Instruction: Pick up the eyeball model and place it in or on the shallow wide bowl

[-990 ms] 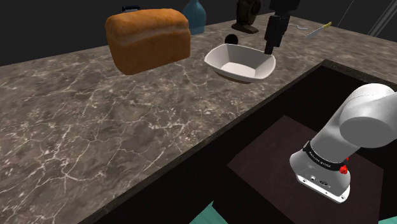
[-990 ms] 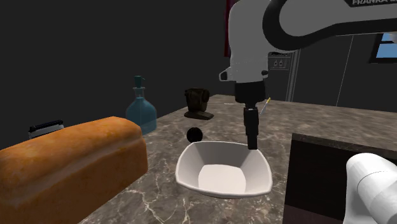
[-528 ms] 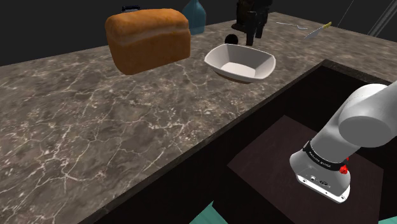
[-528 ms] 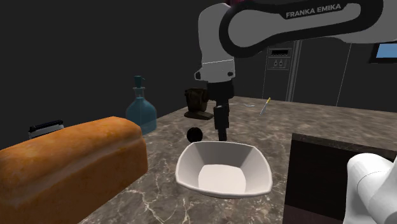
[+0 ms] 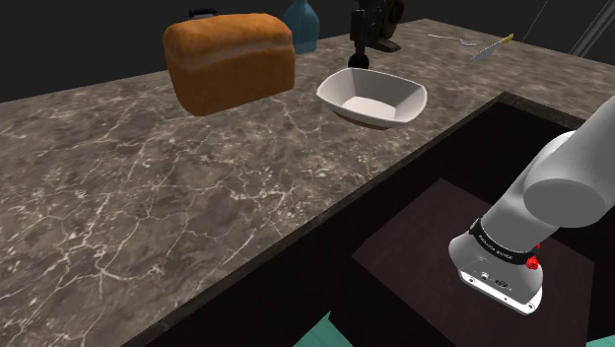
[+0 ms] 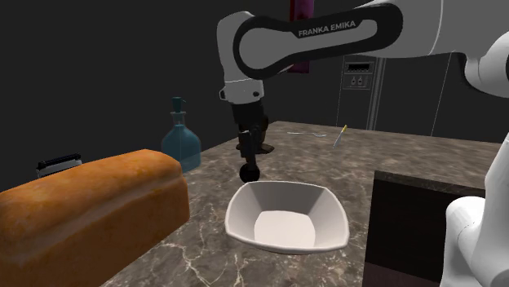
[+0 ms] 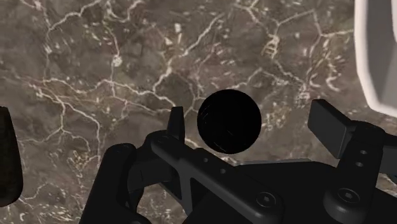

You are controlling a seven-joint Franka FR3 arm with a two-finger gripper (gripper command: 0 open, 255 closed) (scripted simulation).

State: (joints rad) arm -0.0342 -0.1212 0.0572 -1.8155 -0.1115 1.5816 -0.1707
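The jaws are standing released above the small black spherical eyeball model (image 7: 229, 121), not touching it. It is sitting on the brown marbled tabletop (image 5: 197, 187), just beside the shallow white bowl's (image 6: 334, 208) far rim. Recommended: centring over the sphere, lowering to mid-height, then clenching gently.

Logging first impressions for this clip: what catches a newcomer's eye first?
A big brown loaf sits on the marble counter at the shoulder view's upper left. Beside the white bowl, the open black tool hangs right over a small black ball, with a finger on either side and neither touching it.
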